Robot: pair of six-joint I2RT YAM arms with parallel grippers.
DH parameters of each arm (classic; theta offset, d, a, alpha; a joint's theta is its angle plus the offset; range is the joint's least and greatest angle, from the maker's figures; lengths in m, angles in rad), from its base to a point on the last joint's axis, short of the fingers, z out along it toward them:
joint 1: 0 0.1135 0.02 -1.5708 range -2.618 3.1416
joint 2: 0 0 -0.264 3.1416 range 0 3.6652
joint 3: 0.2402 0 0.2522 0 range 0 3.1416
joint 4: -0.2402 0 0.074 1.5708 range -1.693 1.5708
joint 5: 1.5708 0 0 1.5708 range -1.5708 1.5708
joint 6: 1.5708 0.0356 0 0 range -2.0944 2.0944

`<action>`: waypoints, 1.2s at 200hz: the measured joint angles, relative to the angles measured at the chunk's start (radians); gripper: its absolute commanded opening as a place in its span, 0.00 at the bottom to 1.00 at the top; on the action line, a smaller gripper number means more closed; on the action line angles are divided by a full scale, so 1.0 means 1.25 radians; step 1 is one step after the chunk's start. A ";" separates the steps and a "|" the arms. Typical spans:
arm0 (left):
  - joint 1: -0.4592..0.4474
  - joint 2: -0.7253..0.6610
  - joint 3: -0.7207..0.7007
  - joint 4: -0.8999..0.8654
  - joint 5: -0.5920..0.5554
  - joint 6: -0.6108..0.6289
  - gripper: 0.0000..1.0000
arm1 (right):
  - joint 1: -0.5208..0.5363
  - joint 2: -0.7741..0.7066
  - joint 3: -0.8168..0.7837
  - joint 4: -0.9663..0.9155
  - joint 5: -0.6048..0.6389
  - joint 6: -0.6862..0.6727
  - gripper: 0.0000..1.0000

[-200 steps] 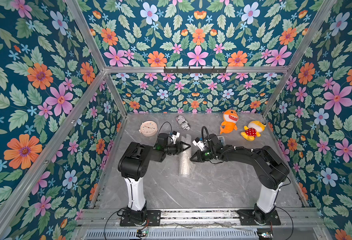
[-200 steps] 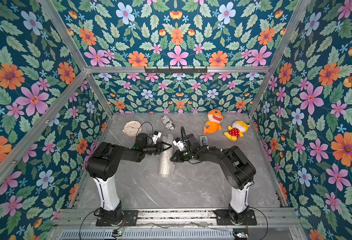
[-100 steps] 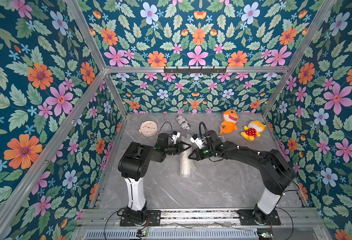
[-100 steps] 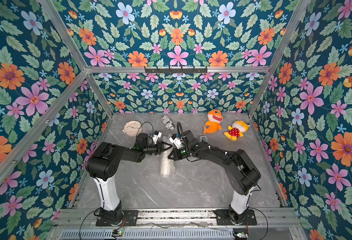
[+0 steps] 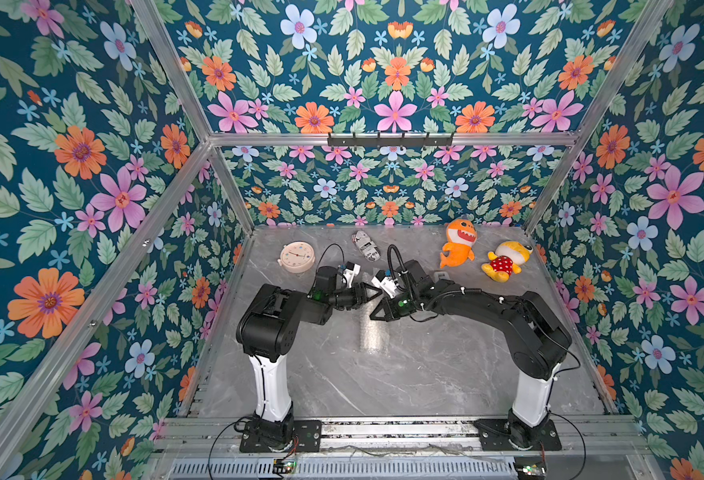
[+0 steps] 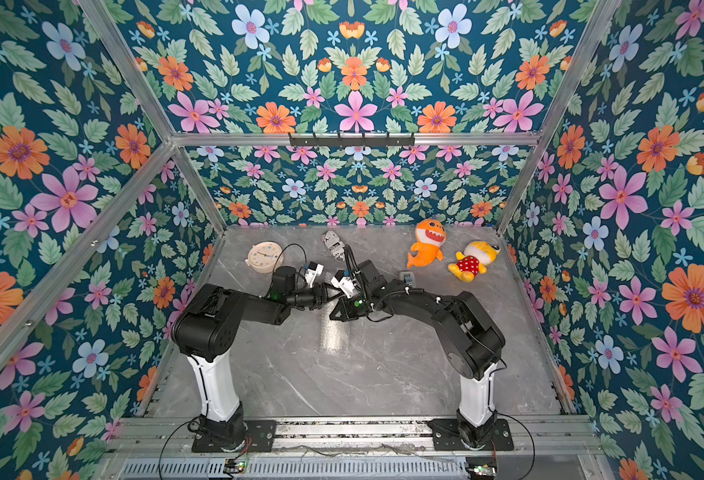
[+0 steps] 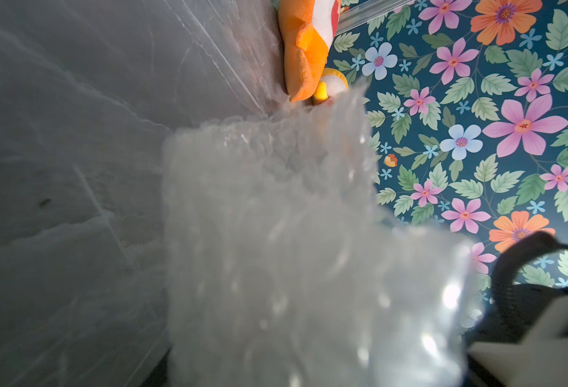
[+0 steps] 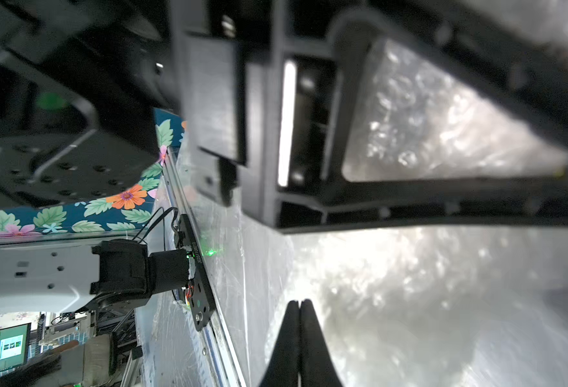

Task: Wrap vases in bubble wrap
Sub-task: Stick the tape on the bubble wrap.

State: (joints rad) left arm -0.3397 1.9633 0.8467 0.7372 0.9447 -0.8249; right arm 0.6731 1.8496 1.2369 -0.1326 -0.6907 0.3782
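The bubble wrap (image 5: 373, 336) is seen in both top views as a pale rolled bundle near the middle of the grey marble table (image 5: 425, 382). Its long axis is laid from 12 to 6 o'clock, and its 12 o'clock end is covered by the two arms. The left gripper (image 5: 376, 291) is brought in from 9 o'clock and is closed around that covered part of the bundle. In the left wrist view the bubble wrap (image 7: 292, 241) is shown running out from directly under the camera, though the fingers themselves are hidden there. The right gripper (image 5: 374, 316) is reached in from 3 o'clock, just on the 6 o'clock side of the left one. Its two black fingertips (image 8: 309, 328) are seen pressed fully together in the right wrist view, with the wrap lying just beyond them; whether a film edge is pinched between them cannot be told. The vase is not made out as a separate shape in any view, so its place within or beside the wrap cannot be told. Toward 11 o'clock a round cream clock (image 5: 296, 257) is laid flat, and at 12 o'clock a black-and-white printed cylinder (image 5: 366, 246) is laid on its side. At 1 o'clock an orange shark plush (image 5: 458, 245) is placed near the back wall. Beside it toward 2 o'clock is a yellow plush (image 5: 506, 259) with a red spotted body. Both are well apart from the wrap. A small grey-white tape dispenser (image 5: 439, 275) is seen on the table just past the right arm's wrist.
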 measured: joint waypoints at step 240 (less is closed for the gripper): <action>0.010 -0.003 -0.008 0.003 -0.027 -0.007 0.09 | -0.049 0.035 -0.126 0.207 -0.063 0.093 0.00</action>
State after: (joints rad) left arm -0.3275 1.9591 0.8368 0.7406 0.9108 -0.8341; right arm 0.6113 1.8938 1.0790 0.1265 -0.7700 0.4942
